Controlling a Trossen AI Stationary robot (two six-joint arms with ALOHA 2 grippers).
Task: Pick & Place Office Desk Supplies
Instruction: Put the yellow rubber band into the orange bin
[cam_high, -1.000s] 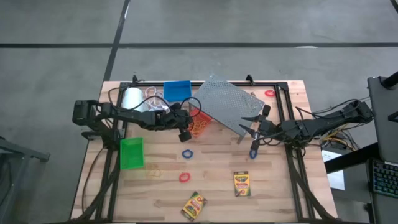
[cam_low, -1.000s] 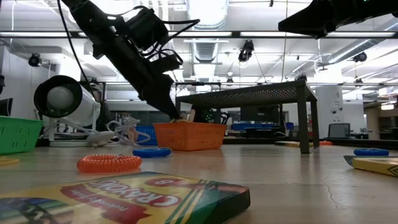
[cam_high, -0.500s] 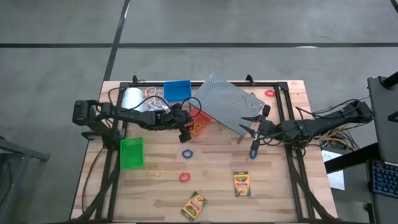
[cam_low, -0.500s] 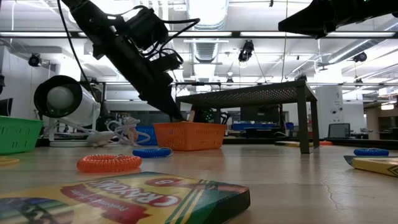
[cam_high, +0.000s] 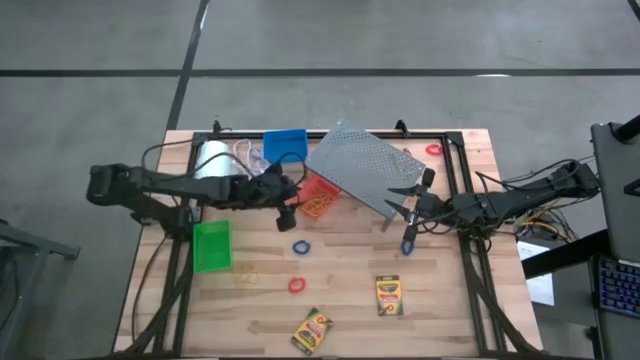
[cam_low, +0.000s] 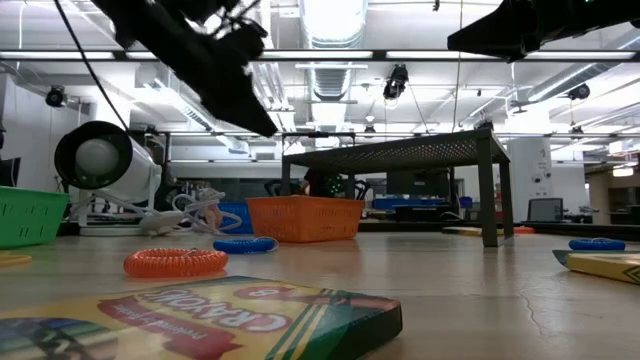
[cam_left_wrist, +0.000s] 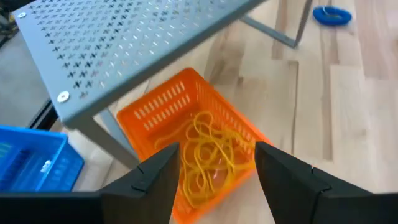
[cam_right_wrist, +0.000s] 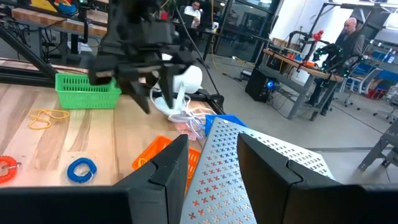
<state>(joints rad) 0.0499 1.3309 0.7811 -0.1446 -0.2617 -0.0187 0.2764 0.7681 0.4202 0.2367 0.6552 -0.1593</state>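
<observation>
My left gripper (cam_high: 290, 203) (cam_left_wrist: 217, 171) hangs open, a little above the orange bin (cam_high: 318, 197) (cam_left_wrist: 163, 106) and toward its left side, holding nothing. A tangle of yellow bands (cam_left_wrist: 208, 152) lies inside that bin. My right gripper (cam_high: 400, 207) (cam_right_wrist: 214, 168) waits open by the right end of the grey rack (cam_high: 368, 168). On the table lie blue rings (cam_high: 301, 246) (cam_high: 408, 246), red rings (cam_high: 296, 285) (cam_high: 433, 149) and two crayon boxes (cam_high: 387, 295) (cam_high: 313, 330). A blue bin (cam_high: 285, 145) and a green bin (cam_high: 211, 246) stand at the left.
The rack's perforated top overhangs the orange bin's far right side. A white lamp with its cord (cam_high: 215, 158) lies at the back left. A loose yellow band (cam_high: 248, 275) lies near the green bin. Bare wood shows along the table's near edge.
My left gripper has risen out of the orange bin and drawn back a little toward the table's left edge. In the low view its fingers stood down at the bin's rim; now they hang well above it. The bin has kept its place.
</observation>
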